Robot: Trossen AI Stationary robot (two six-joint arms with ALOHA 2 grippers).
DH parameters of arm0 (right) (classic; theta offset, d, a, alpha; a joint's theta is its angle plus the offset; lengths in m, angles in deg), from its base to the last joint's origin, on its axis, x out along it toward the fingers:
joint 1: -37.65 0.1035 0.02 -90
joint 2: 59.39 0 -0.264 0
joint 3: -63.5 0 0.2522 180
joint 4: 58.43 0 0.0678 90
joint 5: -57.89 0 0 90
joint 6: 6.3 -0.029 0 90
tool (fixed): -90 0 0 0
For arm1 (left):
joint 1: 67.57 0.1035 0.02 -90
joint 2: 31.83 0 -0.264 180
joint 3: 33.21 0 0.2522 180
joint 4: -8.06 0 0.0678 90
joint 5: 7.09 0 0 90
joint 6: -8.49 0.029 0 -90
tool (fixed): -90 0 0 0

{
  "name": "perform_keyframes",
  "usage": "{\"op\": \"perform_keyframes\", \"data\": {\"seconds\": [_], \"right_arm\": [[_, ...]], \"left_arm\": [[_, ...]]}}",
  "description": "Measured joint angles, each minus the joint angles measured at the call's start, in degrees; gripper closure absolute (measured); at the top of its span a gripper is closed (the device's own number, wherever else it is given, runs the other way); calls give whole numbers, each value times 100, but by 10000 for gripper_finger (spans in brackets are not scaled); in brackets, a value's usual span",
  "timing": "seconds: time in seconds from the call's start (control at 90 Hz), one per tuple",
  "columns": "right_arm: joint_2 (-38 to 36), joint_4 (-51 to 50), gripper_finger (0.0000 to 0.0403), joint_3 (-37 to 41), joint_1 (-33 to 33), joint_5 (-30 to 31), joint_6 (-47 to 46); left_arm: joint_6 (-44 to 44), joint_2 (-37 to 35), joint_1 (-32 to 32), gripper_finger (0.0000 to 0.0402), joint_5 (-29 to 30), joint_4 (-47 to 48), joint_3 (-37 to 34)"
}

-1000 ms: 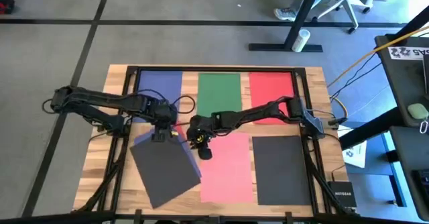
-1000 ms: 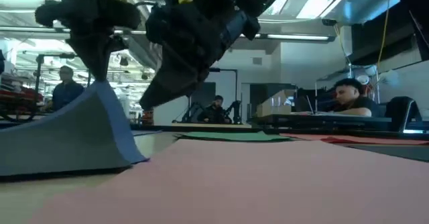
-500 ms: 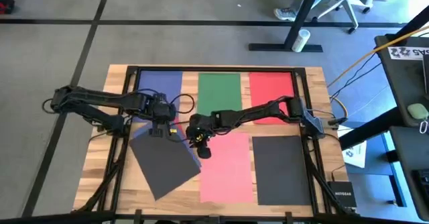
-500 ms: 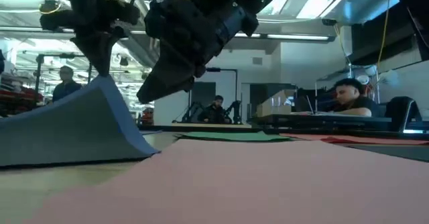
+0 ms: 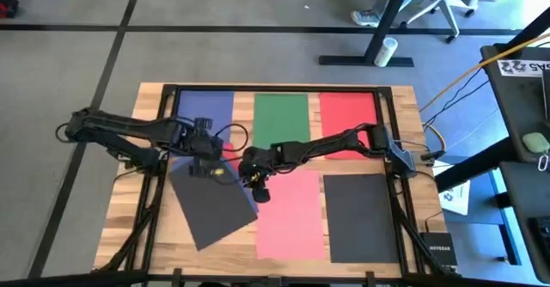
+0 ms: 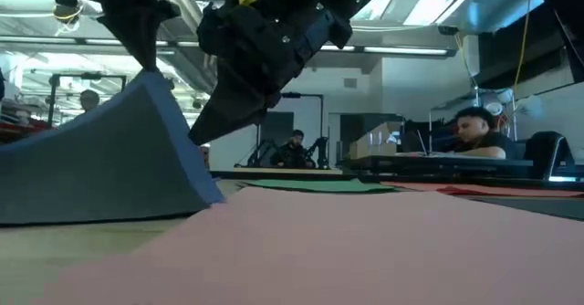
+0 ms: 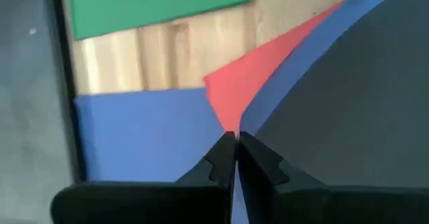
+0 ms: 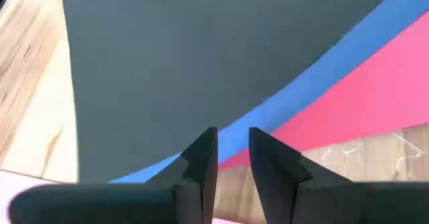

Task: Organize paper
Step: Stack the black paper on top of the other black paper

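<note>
1. My left gripper (image 5: pixel 203 161) is pinching the far corner of the dark grey sheet (image 5: pixel 212 208), fingers (image 7: pixel 224 160) clamped flat on the edge. I'm lifting that corner so the sheet peels off the worktop (image 5: pixel 146 222) and can be dragged.
2. The sheet is sitting skewed at front left, a separate blue sheet sticking out from under it, its raised end curling over the blue sheet (image 5: pixel 204 111) and a red sheet (image 7: pixel 258 80) beneath.
3. My right gripper (image 5: pixel 255 182) is hovering just beside the lifted edge, fingers (image 8: pixel 201 158) slightly parted and gripping nothing; I judge it's there to steady the sheet.
4. Green (image 5: pixel 281 115), red (image 5: pixel 347 115), salmon (image 5: pixel 292 214) and the other dark sheet (image 5: pixel 361 214) are lying square in a grid; this skewed one likely needs squaring into the front-left slot.
</note>
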Motion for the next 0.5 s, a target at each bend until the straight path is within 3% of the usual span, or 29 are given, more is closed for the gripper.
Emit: {"op": "perform_keyframes", "data": {"seconds": [0.311,0.5], "right_arm": [[0,0,329,2,0,3,0],[0,10,329,4,0,-43,-47]], "left_arm": [[-218,0,-162,402,196,254,223],[-475,0,-243,402,-175,236,203]]}}
